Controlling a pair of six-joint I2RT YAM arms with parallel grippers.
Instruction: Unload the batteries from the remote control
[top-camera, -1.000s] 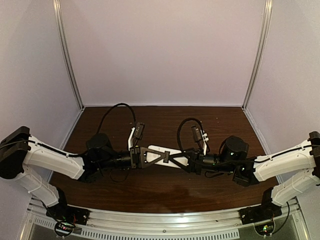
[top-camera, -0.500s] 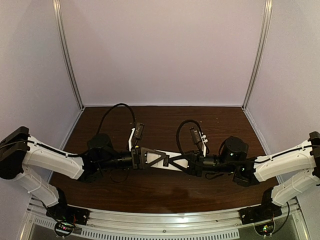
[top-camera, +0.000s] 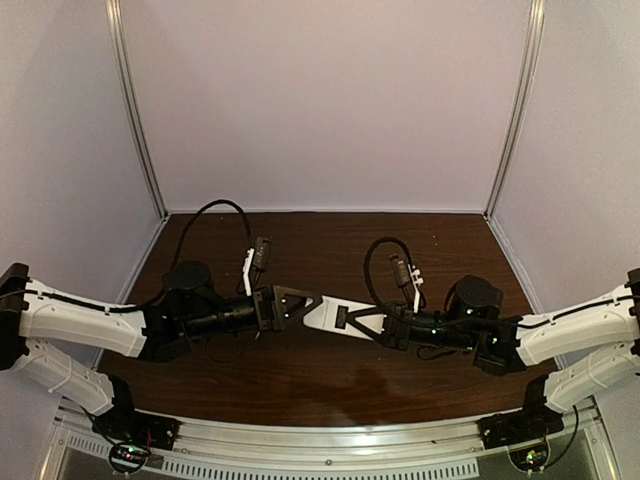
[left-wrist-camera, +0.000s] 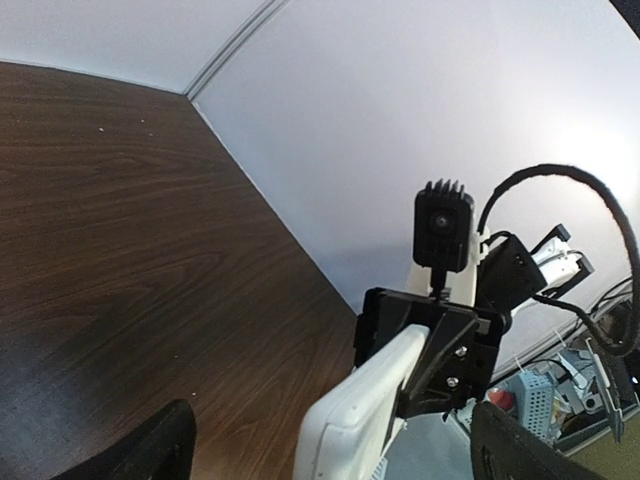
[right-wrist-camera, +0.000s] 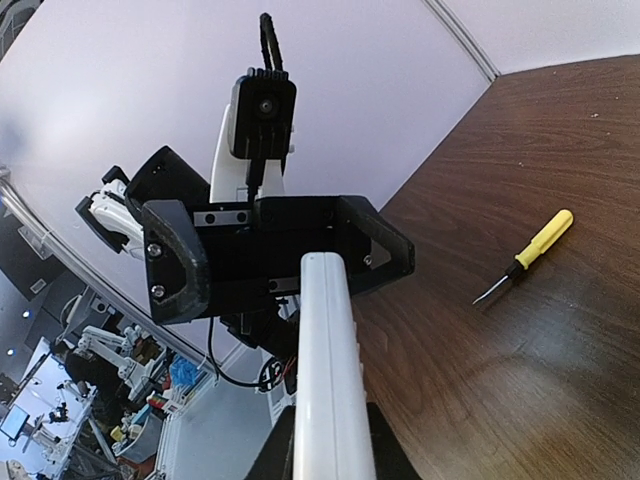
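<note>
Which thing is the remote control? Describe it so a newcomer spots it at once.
Over the middle of the dark wooden table the left arm and right arm meet. The remote control is the flat white bar between them, held by the right gripper. It is pale, wide and in the air, unlike the thin yellow-handled screwdriver lying on the table.

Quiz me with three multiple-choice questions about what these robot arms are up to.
1. Where is the screwdriver? A on the table B in a gripper C leaning on the wall
2. Its handle's colour? A red B yellow C blue
3. The left gripper is: A open B shut on something C shut, empty

1 A: it lies flat there, nothing touching it. 2 B: the right wrist view shows yellow. 3 A: its jaws stand wide apart, while the right gripper clamps the remote control.
</note>
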